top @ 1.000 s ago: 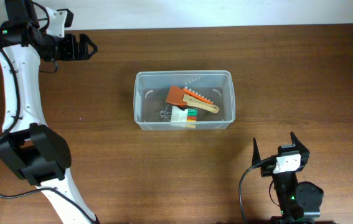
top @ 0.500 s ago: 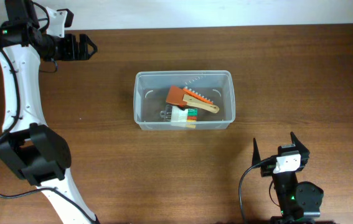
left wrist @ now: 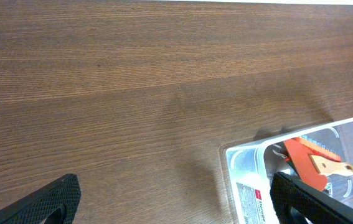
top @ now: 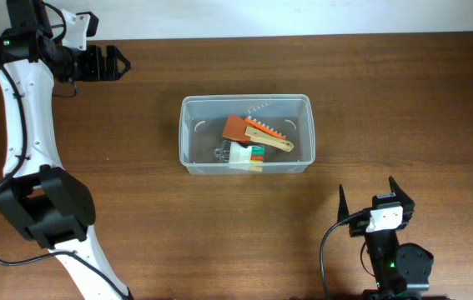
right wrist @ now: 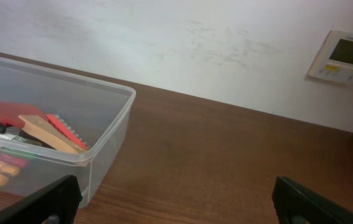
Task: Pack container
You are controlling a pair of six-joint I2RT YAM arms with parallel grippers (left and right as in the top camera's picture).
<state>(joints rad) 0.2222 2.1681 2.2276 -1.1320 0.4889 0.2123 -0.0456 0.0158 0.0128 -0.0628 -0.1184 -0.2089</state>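
container (top: 196, 142): clear see-through plastic tub, rectangular, rounded corners, lipped rim, sitting about mid-table (top: 386, 83)
inside: smooth orange-red scraper (top: 249, 129) with a wooden handle, right up against a white pack (top: 240, 155) with coloured bits
writing: there's print on the pack, but way too small to read
left gripper (top: 122, 63): jaws spread wide, nothing in them, by the table's far left corner
right gripper (top: 368, 196): jaws wide too, empty, at the table's near edge, right side
vs a second ago: nothing's budged
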